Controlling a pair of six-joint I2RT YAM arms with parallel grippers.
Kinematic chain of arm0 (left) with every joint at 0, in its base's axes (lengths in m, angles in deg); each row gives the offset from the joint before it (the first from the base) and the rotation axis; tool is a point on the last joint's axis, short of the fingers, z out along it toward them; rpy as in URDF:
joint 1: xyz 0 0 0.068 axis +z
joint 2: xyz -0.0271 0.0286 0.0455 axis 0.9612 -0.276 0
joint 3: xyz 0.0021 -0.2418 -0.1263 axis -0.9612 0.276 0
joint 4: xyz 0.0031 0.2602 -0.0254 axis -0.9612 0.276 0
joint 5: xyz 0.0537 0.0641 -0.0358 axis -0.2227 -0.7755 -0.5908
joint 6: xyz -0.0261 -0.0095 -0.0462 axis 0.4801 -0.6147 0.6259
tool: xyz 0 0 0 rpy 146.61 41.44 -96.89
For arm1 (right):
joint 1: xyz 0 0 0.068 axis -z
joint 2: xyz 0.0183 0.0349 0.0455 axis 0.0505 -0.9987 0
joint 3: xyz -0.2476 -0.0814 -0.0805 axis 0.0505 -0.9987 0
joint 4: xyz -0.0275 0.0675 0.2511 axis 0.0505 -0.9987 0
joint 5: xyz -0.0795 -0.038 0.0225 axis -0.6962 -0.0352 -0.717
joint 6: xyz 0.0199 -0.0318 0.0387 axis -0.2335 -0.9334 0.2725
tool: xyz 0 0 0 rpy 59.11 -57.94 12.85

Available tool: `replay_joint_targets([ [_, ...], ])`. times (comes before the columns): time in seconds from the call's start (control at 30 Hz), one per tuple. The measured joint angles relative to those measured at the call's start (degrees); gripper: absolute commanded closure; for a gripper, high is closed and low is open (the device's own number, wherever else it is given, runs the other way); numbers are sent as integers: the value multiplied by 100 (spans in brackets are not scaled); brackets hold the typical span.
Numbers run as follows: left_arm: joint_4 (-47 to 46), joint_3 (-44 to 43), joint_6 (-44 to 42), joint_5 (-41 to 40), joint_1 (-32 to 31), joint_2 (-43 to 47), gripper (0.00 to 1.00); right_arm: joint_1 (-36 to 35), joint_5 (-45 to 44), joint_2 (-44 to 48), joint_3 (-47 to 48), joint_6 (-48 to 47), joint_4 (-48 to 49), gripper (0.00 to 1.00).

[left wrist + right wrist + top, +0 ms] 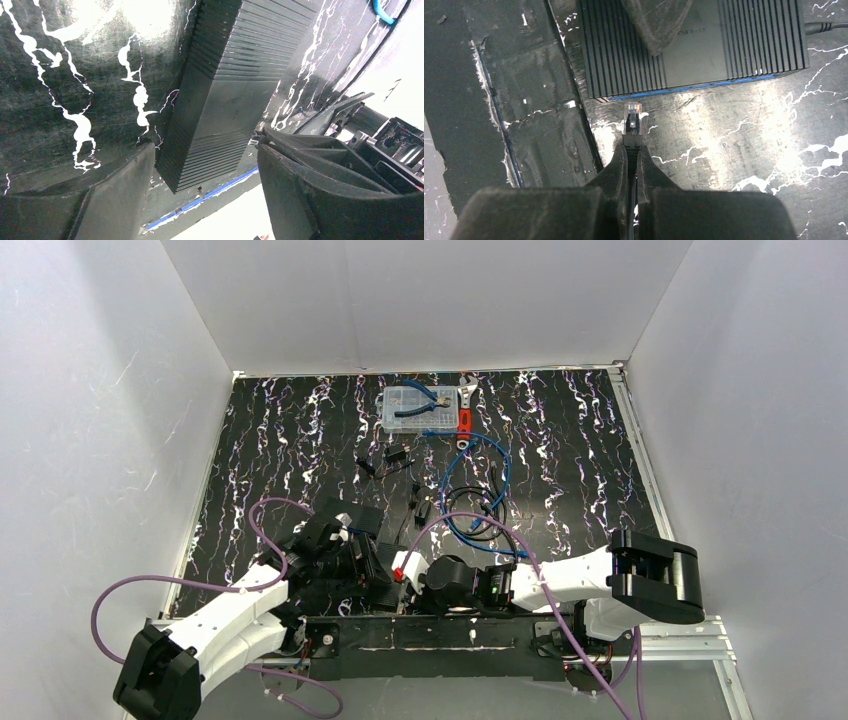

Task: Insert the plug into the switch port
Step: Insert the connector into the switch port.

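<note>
One clear plug [632, 120] pinched by right hand [633, 150] (near ribbed switch [694, 55]); left hand [205, 145] released.

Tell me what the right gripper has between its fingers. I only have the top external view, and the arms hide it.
Observer: The right gripper is shut on a clear plug, which sticks out past its fingertips.
Operator: Report where the plug sits against the switch.
Observer: Its tip points at the switch and stops just short of the near edge, so it is not in. I cannot make out the ports.
Operator: Check the left gripper.
Observer: The left gripper is open, with one finger on each side of the switch. I cannot tell whether either finger touches it.
</note>
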Motion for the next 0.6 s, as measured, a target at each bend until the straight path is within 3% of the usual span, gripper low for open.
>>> replay_joint_targets([
  [0.6,-104,0,-24,99,2,-108,29,-35,151,-21,104,7,-1,99],
])
